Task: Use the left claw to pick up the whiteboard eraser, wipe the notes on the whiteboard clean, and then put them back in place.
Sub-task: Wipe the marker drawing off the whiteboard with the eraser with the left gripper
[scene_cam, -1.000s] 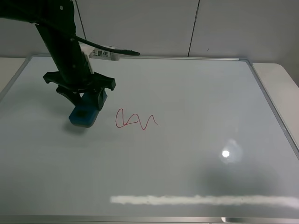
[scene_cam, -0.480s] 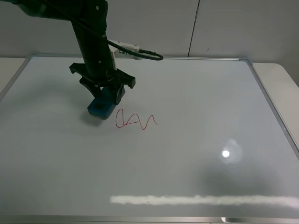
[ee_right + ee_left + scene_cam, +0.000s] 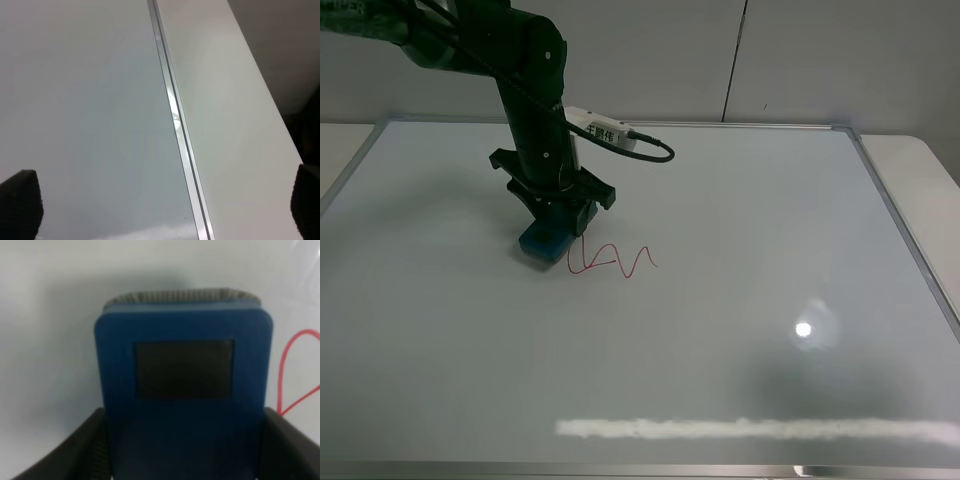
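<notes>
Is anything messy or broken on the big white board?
Nothing looks broken. The only mess is the red scribble on the board, right beside the blue eraser. The pale streak near the front edge looks like lamp glare, not a spill.

whiteboard (image 3: 740,220): 1 | whiteboard eraser (image 3: 542,243): 1 | notes (image 3: 610,263): 1 scribble

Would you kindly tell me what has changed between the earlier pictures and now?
The left tool, gripping the whiteboard eraser throughout, carried it to the right across the whiteboard, up to the left end of the notes. The grip is unchanged, and the red scribble looks complete, with nothing wiped yet.
</notes>
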You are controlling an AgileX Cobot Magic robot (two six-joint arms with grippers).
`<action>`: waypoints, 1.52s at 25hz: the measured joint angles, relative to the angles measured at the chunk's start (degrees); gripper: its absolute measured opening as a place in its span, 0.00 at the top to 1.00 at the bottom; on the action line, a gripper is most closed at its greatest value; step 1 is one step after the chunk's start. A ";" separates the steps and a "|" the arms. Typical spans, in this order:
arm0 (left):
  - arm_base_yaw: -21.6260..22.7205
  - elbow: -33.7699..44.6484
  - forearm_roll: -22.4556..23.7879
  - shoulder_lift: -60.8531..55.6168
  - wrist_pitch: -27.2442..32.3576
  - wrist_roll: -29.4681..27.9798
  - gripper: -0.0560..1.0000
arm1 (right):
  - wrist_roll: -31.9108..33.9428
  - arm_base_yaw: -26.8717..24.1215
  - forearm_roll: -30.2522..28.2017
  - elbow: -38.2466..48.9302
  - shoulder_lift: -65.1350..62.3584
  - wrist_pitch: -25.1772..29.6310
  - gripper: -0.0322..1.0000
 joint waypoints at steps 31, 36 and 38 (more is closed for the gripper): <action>-11.97 -0.23 0.00 3.91 5.79 -1.39 0.42 | 0.00 0.00 0.00 0.00 0.00 0.00 0.01; -16.49 -0.23 -1.98 3.91 6.37 -1.76 0.42 | 0.00 0.00 0.00 0.00 0.00 0.00 0.01; -17.13 -0.23 -3.03 3.91 6.37 -1.76 0.42 | 0.00 0.00 0.00 0.00 0.00 0.00 0.01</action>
